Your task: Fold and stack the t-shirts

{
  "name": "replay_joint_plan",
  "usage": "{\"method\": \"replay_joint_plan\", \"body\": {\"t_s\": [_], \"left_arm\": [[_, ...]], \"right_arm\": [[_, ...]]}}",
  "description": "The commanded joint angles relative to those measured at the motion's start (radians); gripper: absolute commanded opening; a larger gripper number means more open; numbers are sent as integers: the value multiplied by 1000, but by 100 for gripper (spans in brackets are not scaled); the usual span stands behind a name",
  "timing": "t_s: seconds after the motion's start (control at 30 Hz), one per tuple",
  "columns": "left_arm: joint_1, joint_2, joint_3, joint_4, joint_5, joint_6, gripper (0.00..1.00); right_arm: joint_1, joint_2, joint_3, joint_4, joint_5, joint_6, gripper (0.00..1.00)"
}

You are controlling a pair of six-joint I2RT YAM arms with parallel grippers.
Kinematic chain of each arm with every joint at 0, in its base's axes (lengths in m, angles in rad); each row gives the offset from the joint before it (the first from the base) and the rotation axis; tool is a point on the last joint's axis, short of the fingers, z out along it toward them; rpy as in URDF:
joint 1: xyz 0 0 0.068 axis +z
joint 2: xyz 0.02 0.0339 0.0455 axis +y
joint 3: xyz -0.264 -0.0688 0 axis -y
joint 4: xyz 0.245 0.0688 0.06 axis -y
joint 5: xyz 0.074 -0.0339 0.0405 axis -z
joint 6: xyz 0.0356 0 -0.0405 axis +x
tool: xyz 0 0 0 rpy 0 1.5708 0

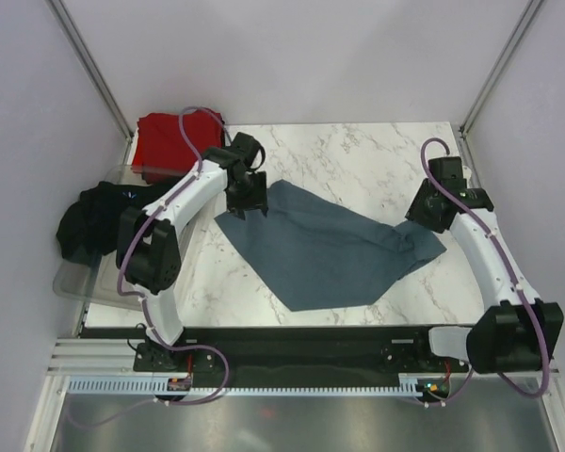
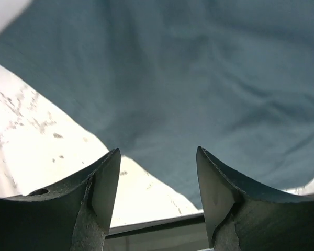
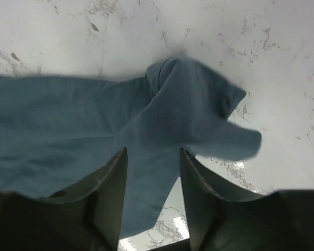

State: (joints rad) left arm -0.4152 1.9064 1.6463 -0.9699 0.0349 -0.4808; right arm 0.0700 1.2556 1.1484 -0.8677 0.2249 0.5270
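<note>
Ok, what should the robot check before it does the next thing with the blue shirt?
1. Left gripper open and empty: ok.
2. Right gripper open, not gripping: ok.
3. Blue-grey t-shirt lying flat: not ok, its right end is bunched.
4. Blue-grey t-shirt fully on the table: ok.
5. Red t-shirt and black t-shirt clear of it: ok.
6. Black t-shirt folded: not ok, crumpled.

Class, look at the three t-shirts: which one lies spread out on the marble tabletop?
The slate blue-grey t-shirt, flat in the middle; the red t-shirt and the black t-shirt sit off at the left side, not spread.
</note>
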Motion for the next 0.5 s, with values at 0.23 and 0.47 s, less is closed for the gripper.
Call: {"method": "replay_joint_plan", "body": {"t_s": [0.23, 0.47], "left_arm": [[-438, -457, -377, 117, -147, -229, 61], [-700, -454, -643, 387, -135, -423, 59]], "right_arm": [[-319, 91, -171, 193, -262, -35, 60], [-320, -62, -357, 249, -234, 13, 55]]}}
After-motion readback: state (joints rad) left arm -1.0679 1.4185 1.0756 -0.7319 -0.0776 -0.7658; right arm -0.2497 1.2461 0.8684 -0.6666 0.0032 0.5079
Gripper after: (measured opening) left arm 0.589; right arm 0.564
